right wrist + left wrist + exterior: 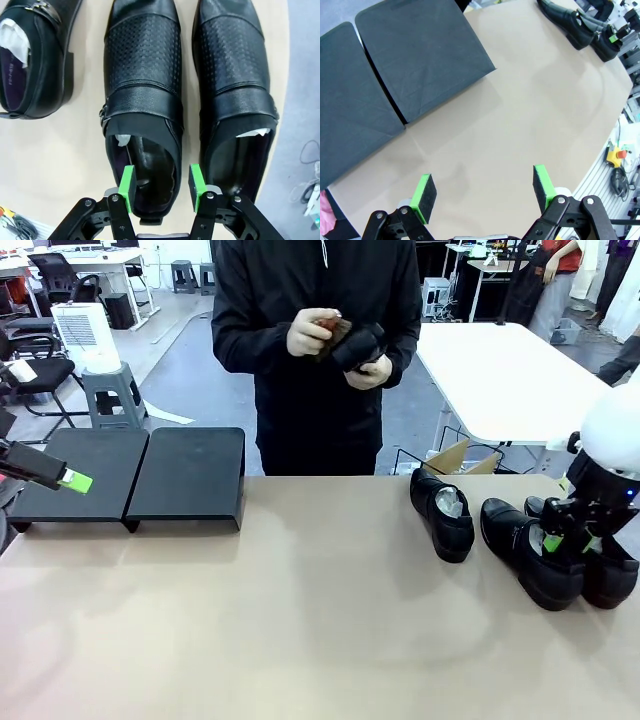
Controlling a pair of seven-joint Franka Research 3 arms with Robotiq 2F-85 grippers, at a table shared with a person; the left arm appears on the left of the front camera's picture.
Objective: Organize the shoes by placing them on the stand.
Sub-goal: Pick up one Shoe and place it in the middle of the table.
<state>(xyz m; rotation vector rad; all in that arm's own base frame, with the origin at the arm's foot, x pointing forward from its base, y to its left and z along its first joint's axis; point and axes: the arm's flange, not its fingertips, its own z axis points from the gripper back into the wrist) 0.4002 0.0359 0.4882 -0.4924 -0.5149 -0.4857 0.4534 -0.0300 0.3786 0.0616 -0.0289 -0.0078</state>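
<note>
1. Left gripper (76, 481): at the far left, over the left section of the stand (190, 475). Jaws are wide apart with nothing between the pads (425, 197). Its wrist view has bare table (510, 125) beneath them.
2. Stand: two flat black sections side by side on the table's far-left part. Both tops are bare.
3. Person: stands at the far side, centre. Both hands are at chest height and hold one black shoe (358, 343) well above the table. One hand (312, 335) also has a brownish item; I cannot tell what it is.
4. First shoe on the table (447, 512): right of centre, standing apart from the other two. White paper (450, 503) shows in its opening.
5. Middle shoe (530, 560): perforated upper with a strap across. It lies just beside and parallel to the far-right shoe (612, 575).
6. Right gripper (572, 540): down at the heel end of the middle shoe.
   - One pad (128, 186) sits in the shoe's opening.
   - The other sits outside the side wall, in the gap toward the far-right shoe.
   - The jaws are part-way apart. I cannot tell whether they are clamping the shoe.
</note>
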